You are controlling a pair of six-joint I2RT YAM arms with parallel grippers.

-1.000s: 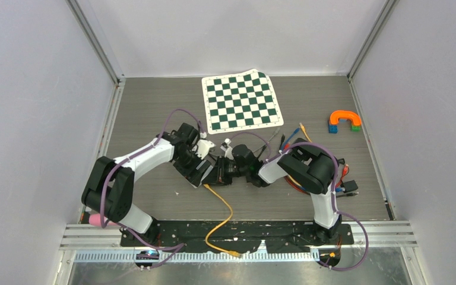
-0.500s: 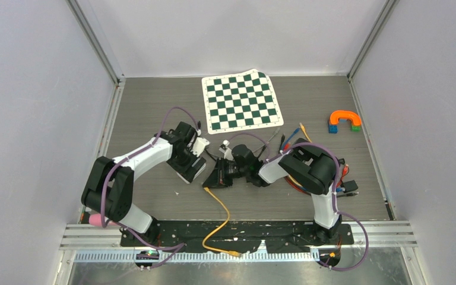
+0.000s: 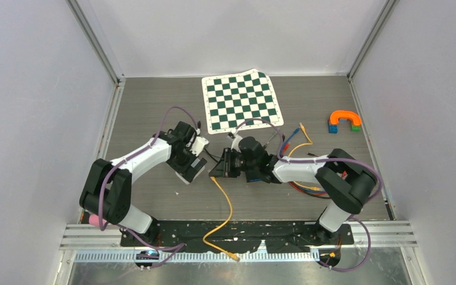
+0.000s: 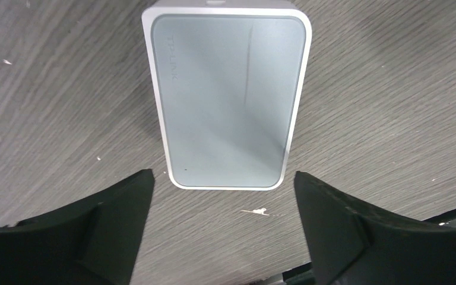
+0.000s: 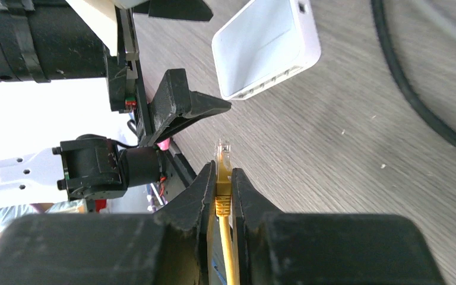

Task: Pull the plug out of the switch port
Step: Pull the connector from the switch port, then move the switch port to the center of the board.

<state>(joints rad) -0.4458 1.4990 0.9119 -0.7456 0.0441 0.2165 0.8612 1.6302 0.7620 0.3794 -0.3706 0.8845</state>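
The switch (image 4: 228,101) is a flat grey-white box lying on the wooden table; in the right wrist view it (image 5: 267,47) shows its port side at the top. My left gripper (image 4: 224,176) is open, one finger on each side of the switch's near end, not touching it. My right gripper (image 5: 224,168) is shut on the yellow plug (image 5: 222,155), whose clear tip sticks out beyond the fingertips. The plug is out of the port, a short way from the switch. In the top view both grippers (image 3: 191,168) (image 3: 221,168) meet mid-table and hide the switch.
The yellow cable (image 3: 228,208) trails to the near edge. A green-white checkered mat (image 3: 241,101) lies at the back. An orange arch on coloured blocks (image 3: 344,120) stands at the right. Loose coloured cables (image 3: 300,145) lie by the right arm. A black cable (image 5: 404,77) crosses the table.
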